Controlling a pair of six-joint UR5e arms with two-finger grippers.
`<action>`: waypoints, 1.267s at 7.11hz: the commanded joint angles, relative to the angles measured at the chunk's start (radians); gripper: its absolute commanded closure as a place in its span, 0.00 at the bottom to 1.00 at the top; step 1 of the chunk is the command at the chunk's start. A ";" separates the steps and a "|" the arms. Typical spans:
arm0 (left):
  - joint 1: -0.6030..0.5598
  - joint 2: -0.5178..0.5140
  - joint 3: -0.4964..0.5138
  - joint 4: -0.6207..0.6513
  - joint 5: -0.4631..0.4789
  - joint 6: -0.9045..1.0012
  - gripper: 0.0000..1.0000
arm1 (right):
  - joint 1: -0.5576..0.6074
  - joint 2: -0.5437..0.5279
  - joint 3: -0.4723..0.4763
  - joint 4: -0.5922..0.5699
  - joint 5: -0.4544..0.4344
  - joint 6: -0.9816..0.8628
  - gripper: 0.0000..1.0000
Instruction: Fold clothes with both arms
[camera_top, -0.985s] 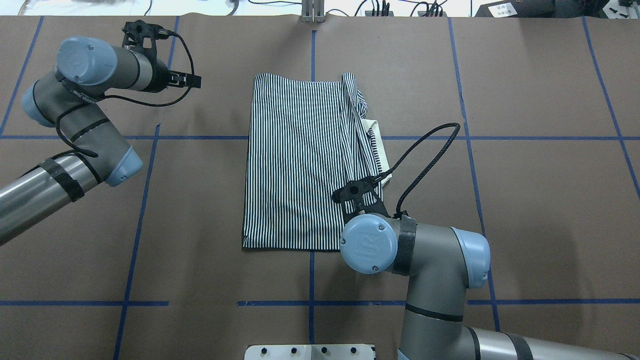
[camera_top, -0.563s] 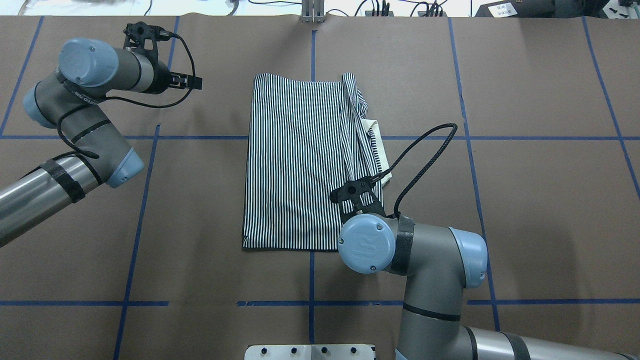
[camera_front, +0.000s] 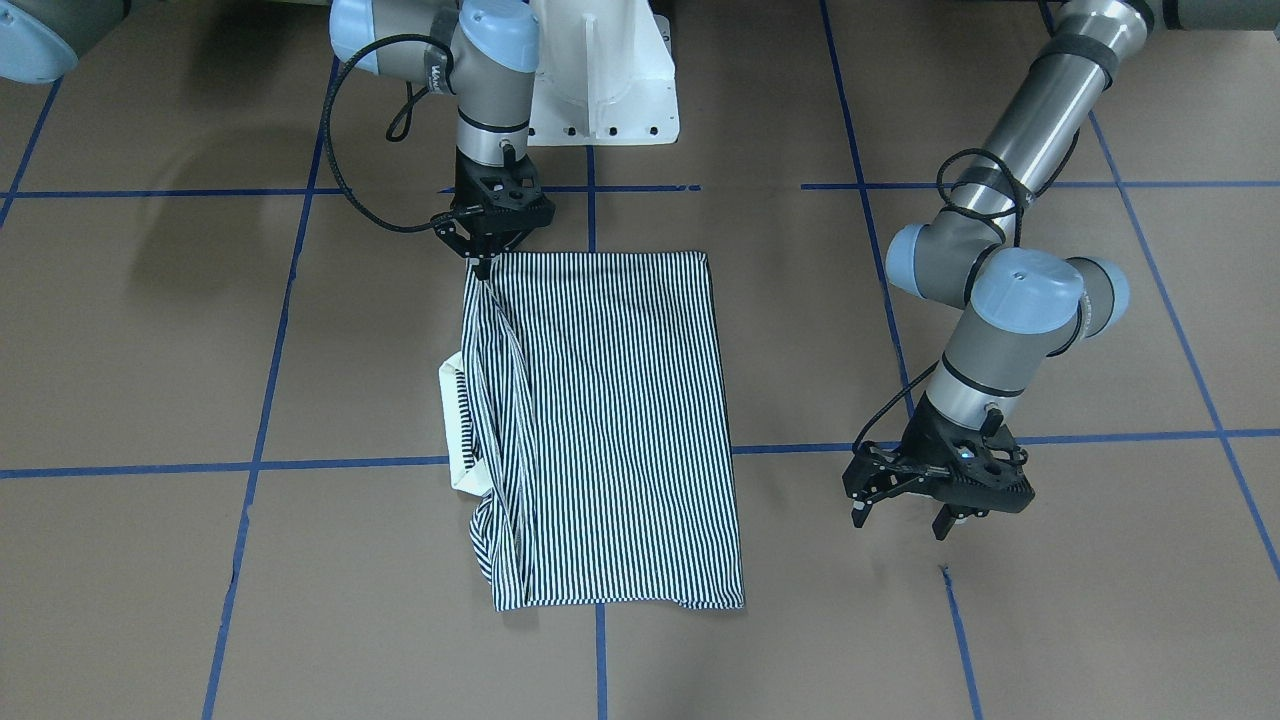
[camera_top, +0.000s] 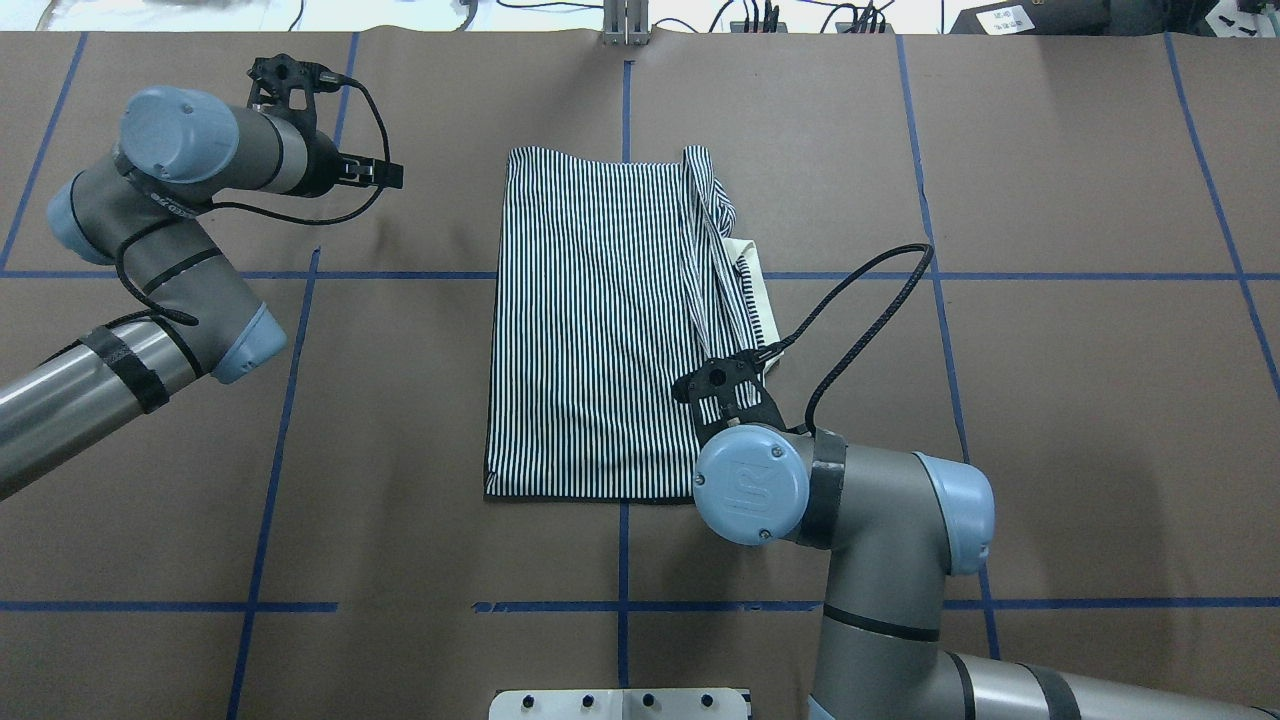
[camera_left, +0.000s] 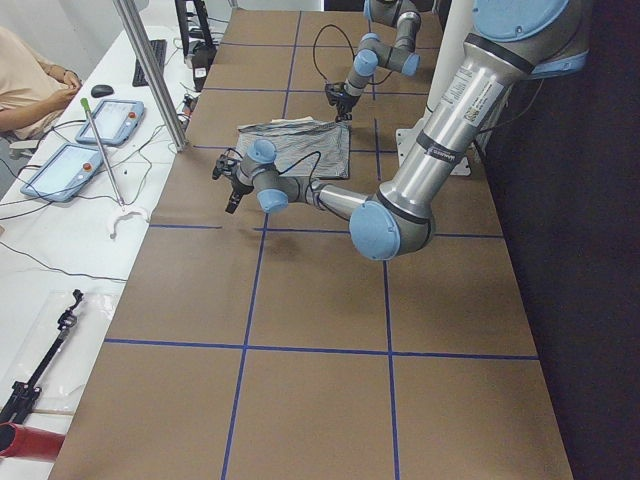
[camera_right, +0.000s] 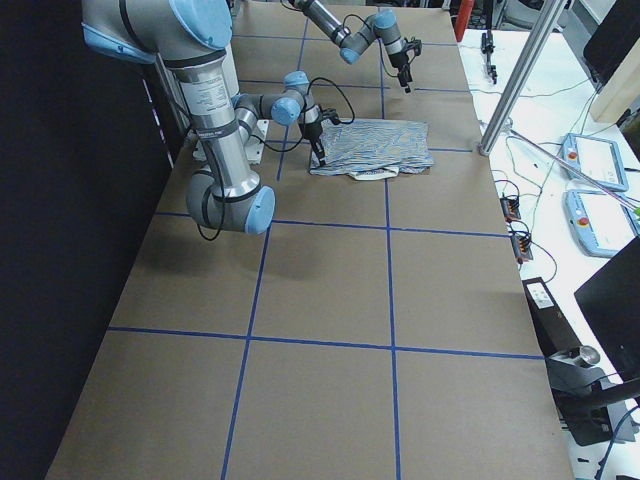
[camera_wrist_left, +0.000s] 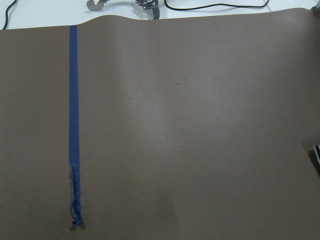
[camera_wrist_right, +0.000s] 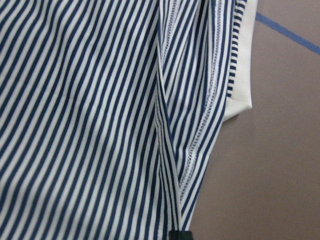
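Observation:
The striped polo shirt (camera_top: 590, 330) lies flat in the middle of the table, folded into a tall rectangle (camera_front: 610, 420). Its white collar (camera_top: 757, 280) sticks out from a bunched fold along the robot's right side (camera_front: 452, 420). My right gripper (camera_front: 482, 262) points straight down, shut on the shirt's near right corner. The right wrist view shows stripes (camera_wrist_right: 100, 125) and the collar (camera_wrist_right: 242, 75). Over bare table, well to the left of the shirt, my left gripper (camera_front: 898, 520) hangs open and empty (camera_top: 395, 176). Mostly brown table shows in the left wrist view.
The white pedestal base (camera_front: 600, 90) stands at the table's near edge behind the shirt. Blue tape lines (camera_top: 270, 440) grid the brown table. Cables (camera_top: 760, 15) lie beyond the far edge. A person (camera_left: 25, 85) sits at a side bench with tablets (camera_left: 60, 170).
My right wrist has shifted a little to the right over the shirt's near right corner. The left gripper has drifted slightly nearer. The shirt lies as before.

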 joint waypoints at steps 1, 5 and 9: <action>0.001 0.002 0.000 0.000 0.000 0.001 0.00 | -0.017 -0.075 0.051 -0.001 -0.003 0.051 1.00; 0.003 0.004 -0.002 0.000 -0.002 0.001 0.00 | -0.035 -0.069 0.074 0.000 -0.004 0.056 0.00; 0.003 0.002 -0.029 0.001 -0.003 0.000 0.00 | 0.194 0.162 -0.166 0.003 0.098 -0.058 0.00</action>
